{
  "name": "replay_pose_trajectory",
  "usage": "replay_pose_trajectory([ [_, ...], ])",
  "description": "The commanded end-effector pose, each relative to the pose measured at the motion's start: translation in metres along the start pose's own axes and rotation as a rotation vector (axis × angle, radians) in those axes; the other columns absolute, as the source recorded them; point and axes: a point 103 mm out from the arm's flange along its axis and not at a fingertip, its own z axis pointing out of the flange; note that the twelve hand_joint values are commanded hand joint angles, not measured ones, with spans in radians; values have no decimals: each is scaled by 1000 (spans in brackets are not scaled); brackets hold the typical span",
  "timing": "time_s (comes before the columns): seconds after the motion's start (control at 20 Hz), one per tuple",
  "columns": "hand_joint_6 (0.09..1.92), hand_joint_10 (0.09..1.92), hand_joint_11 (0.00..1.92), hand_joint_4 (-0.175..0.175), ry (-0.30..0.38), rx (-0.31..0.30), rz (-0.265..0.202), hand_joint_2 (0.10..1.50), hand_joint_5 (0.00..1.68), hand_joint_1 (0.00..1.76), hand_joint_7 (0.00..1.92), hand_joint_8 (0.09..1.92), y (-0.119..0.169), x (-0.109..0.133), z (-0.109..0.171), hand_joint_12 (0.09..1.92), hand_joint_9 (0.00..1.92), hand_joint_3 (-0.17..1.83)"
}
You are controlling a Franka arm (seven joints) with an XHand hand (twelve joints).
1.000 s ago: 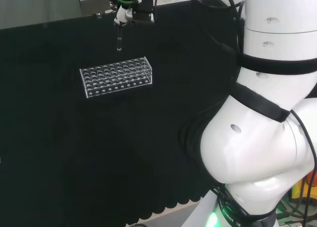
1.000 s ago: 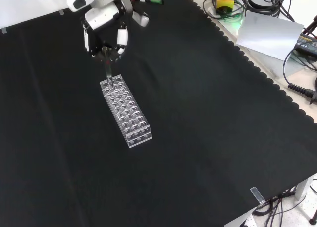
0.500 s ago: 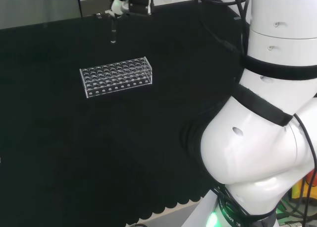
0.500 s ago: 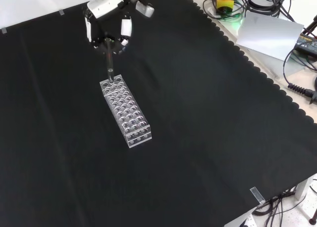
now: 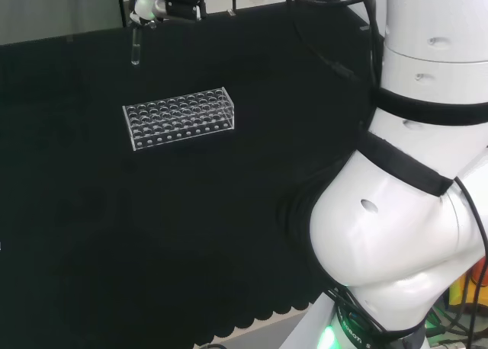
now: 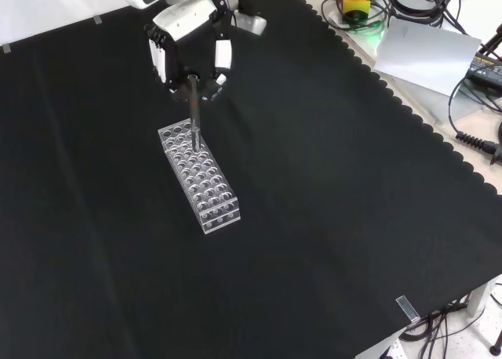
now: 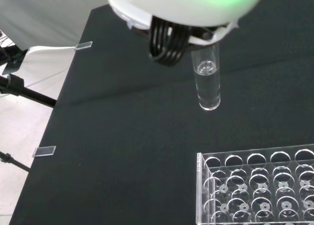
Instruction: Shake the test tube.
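1. Cloth (image 6: pixel 329 218) of black colour covers the whole bench, and its scalloped edge runs along the right side in the front view.
2. White links of the arm (image 5: pixel 412 212) stand large at the right of the head view.
3. Rack (image 6: pixel 199 175) of clear plastic, with many round holes, lies on the cloth; in the head view it (image 5: pixel 179 117) is a long block at about 10 o'clock from the picture's middle. In the wrist view one corner of the rack (image 7: pixel 255 190) is close, and the holes seen there are empty.
4. Hand (image 6: pixel 190 41), black and white, comes in from the top of the front view, at 12 o'clock from the rack. Its fingers (image 6: pixel 222 57) are curled around the upper end of the test tube and pinch it. In the head view the hand (image 5: pixel 156 2) is at the top edge.
5. Test tube (image 6: pixel 194 116) is in the air, upright, held by its top. In the head view it (image 5: pixel 135 50) hangs at about 11 o'clock from the rack, apart from it. In the wrist view the tube (image 7: pixel 207 80) has some clear liquid in its lower part, and its round bottom is beside the rack's corner, not in any hole.
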Motion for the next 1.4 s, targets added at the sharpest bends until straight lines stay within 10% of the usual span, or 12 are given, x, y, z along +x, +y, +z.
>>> replay_pose_trajectory([
  [0.05,722,665,1147,-175,-14,-41,101,602,1246,1318,1300,731,-14,-46,-22,949,1546,764],
  [0.8,722,666,1146,-175,-131,-113,471,601,1246,1318,1301,732,-79,-221,-73,952,1546,767],
  [1.1,723,666,1146,-175,-113,-109,446,600,1246,1318,1301,732,-74,-210,-74,953,1546,768],
  [1.4,723,666,1145,-175,-76,-62,336,600,1246,1318,1301,732,-49,-150,-43,955,1546,769],
])
